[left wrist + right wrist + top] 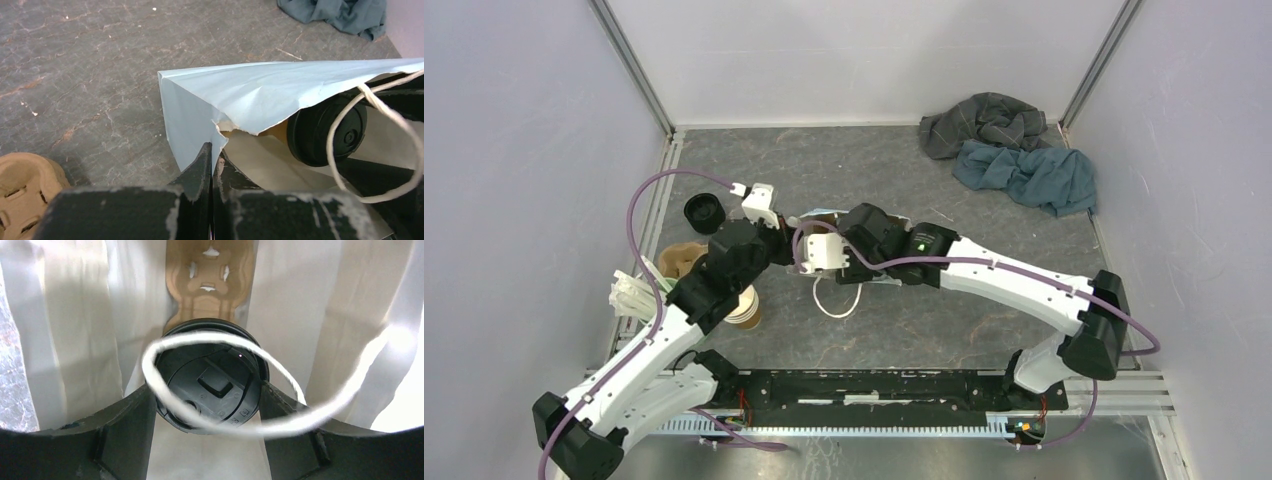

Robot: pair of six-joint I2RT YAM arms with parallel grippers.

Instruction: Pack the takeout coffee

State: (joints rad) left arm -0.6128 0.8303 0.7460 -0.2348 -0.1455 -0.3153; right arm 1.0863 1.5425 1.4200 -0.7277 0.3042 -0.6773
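Observation:
The takeout coffee [212,385] shows its round black lid from above, deep inside a pale blue paper bag [240,100] with a white inside. My right gripper [207,390] reaches into the bag, and its two fingers press the lid's left and right sides. The same black lid [320,132] shows through the bag's mouth in the left wrist view. My left gripper [214,152] is shut on the bag's torn left edge. A white string handle [220,425] loops across the lid. In the top view both wrists meet over the bag [824,211].
A brown pulp cup carrier [210,275] lies in the bag beyond the cup. On the table's left are another pulp carrier [679,262], a stack of lidless brown cups [746,308], a black round thing [704,212] and white sticks [631,295]. Grey [984,122] and blue cloths [1034,175] lie back right.

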